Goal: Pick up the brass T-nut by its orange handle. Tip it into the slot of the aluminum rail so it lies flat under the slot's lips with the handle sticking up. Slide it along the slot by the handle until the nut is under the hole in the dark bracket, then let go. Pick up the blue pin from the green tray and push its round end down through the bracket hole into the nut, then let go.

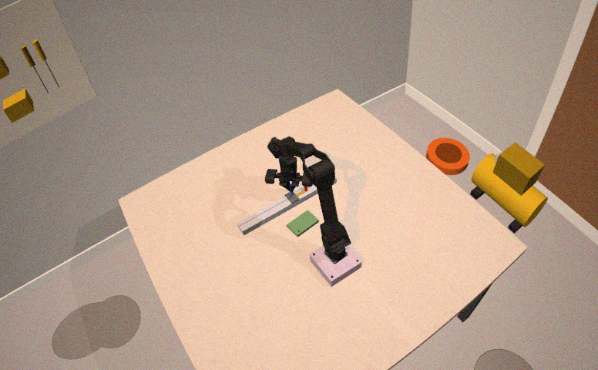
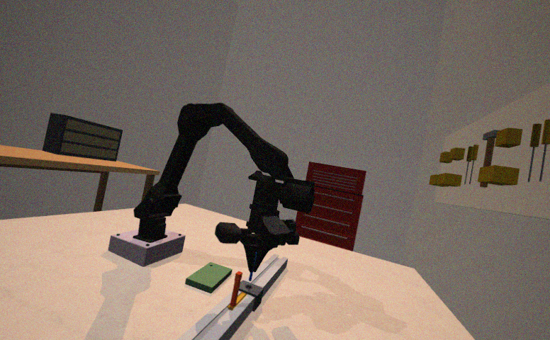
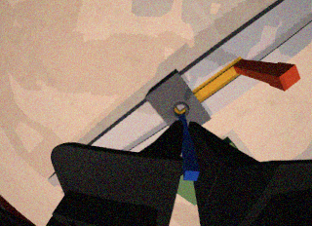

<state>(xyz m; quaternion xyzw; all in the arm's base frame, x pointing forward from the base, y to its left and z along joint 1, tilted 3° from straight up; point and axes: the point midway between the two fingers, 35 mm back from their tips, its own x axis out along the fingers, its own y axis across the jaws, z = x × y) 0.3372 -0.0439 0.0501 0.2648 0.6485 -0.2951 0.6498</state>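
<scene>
My gripper is shut on the blue pin. The pin points down. Its lower tip is close above the dark bracket, and overlaps the lower edge of the hole in the wrist view. The brass T-nut lies in the rail's slot and runs under the bracket; some brass shows through the hole. Its orange handle sticks up beside the bracket. Whether the tip is inside the hole cannot be told.
The aluminum rail lies across the table. The green tray lies between the rail and the arm's base, with no pin on it. The upright handle is the nearest obstacle.
</scene>
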